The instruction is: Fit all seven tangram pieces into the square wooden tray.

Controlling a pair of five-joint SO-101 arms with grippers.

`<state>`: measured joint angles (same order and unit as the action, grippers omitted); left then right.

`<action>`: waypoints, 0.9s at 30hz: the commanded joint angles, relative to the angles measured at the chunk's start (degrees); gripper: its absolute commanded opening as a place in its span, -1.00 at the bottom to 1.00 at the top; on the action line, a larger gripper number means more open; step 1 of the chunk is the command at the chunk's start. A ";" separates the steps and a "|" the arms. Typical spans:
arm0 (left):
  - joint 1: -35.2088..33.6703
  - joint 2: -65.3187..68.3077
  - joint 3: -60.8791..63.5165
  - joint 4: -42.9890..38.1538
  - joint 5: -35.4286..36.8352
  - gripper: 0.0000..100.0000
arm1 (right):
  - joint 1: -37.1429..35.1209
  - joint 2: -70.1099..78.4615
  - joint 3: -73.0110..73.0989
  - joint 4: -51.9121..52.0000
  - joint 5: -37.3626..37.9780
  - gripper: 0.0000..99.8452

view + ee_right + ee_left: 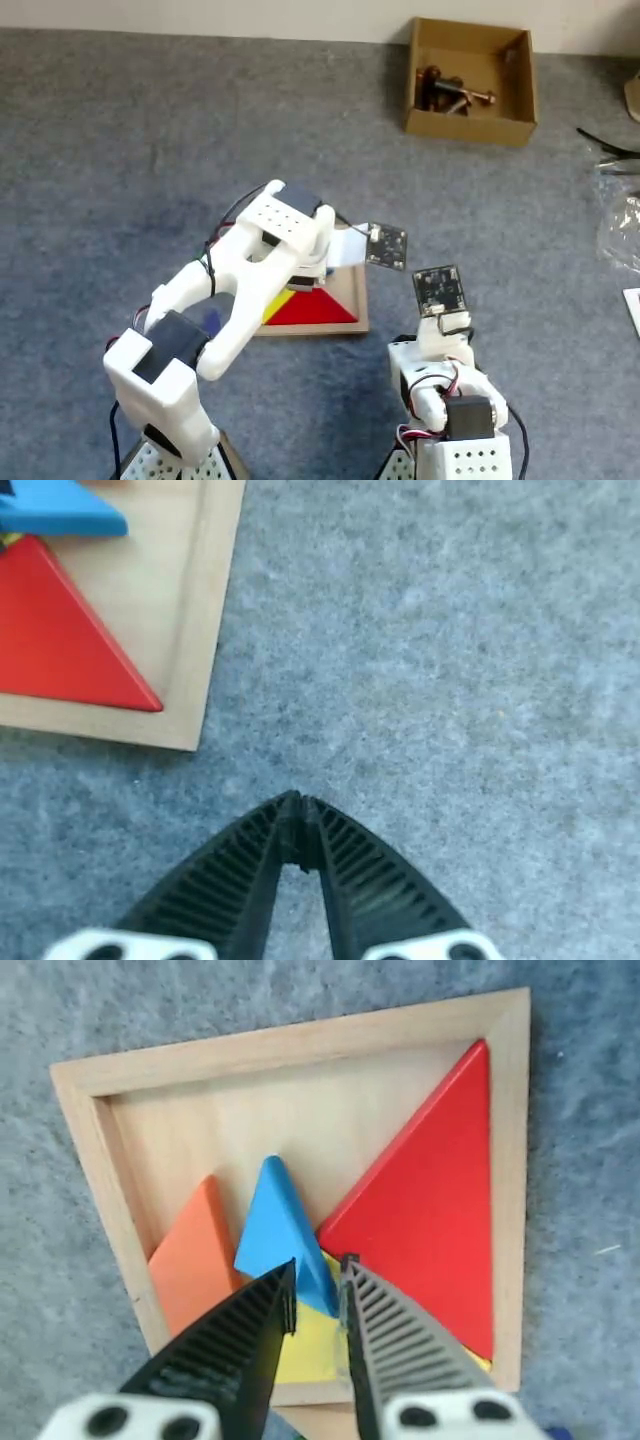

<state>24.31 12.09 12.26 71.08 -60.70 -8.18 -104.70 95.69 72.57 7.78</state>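
Presently in hand: blue triangle (280,1225), one corner pinched between the jaws of the left end effector (318,1275), which stand narrow. The piece lies in the square wooden tray (300,1045), its far tip on the bare floor between the orange piece (195,1260) and the large red triangle (430,1210), and its held corner over the yellow piece (310,1345).

Handling, as judged: rigid painted wood, light and smooth-faced, so it is likely to squirt free if you squeeze its sloping edges hard. Take it near a corner, where the width suits narrow jaws.

Tray: flat on the grey carpet (450,680), with a low rim. You may shift it if you shove a piece sideways against the wall.

Right end effector (300,825): closed on nothing, tips together, over the carpet near the tray's corner.

Also present: cardboard box (470,130), well apart.
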 commanded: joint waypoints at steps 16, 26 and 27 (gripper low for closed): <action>-1.63 -0.75 4.44 -6.95 -0.53 -0.74 | -0.57 -0.48 6.73 -1.01 -0.44 -0.99; -4.97 -0.66 8.84 -15.38 -0.62 -0.74 | -0.57 -0.48 6.73 -1.01 -0.44 -0.99; -4.97 -0.66 9.54 -16.62 -0.62 -0.74 | -0.57 -0.48 6.73 -1.01 -0.44 -0.99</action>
<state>20.79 11.21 19.82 58.51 -60.70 -8.18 -104.70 95.69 72.57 7.78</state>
